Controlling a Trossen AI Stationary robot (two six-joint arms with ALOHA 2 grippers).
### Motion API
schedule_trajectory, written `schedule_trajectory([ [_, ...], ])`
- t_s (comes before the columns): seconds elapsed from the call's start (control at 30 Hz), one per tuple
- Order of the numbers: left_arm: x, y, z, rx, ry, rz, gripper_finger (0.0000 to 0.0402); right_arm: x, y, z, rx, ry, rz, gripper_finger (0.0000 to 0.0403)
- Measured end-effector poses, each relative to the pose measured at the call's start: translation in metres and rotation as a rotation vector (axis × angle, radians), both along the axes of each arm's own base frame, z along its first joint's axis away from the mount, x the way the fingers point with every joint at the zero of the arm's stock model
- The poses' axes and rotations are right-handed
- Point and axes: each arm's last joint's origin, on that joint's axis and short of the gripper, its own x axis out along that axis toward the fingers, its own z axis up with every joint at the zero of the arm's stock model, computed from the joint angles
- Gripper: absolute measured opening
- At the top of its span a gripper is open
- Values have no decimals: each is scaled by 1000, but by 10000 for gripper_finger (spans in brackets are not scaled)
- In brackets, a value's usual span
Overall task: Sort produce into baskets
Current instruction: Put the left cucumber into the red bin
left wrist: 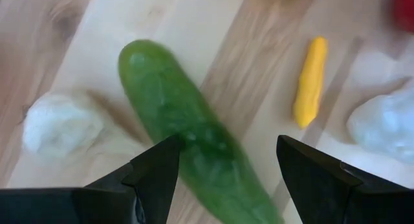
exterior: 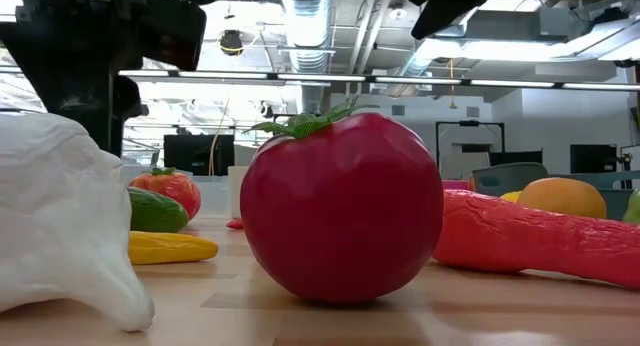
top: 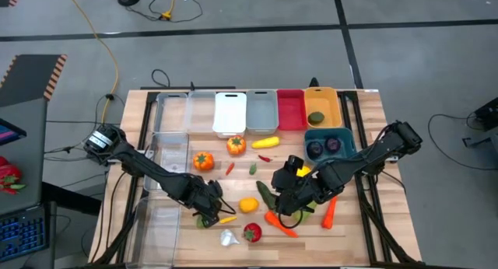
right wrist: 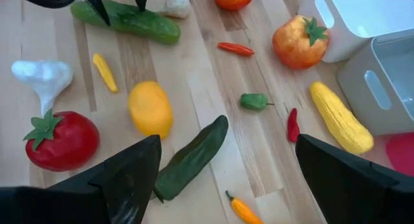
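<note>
wooden table [top: 366, 121]: cucumber [left wrist: 187, 153] between left hand [left wrist: 223, 179]

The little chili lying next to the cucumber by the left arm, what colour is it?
Yellow. The small smooth plastic chili shows best in the left wrist view, beside the long green cucumber.

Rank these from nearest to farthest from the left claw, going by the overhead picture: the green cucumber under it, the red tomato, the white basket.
1. Green cucumber, right beneath the open left gripper.
2. Red tomato, toward the table's middle, near the front edge.
3. White basket, in the row along the far edge.
</note>
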Motion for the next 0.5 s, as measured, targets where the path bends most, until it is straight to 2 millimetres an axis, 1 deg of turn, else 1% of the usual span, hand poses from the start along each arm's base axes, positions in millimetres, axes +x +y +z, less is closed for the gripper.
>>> schedule_trajectory([
  [0.1, 3, -2, 1, -8, -33, -31, 245, 0, 0, 0, 0, 0, 0, 385],
  [0.23, 3, -3, 4, 6, -30, -72, 245, 0, 0, 0, 1, -1, 0, 385],
  [0.5, -6, -7, 4, 37, 29, -42, 245, 0, 0, 0, 1, -1, 0, 385],
])
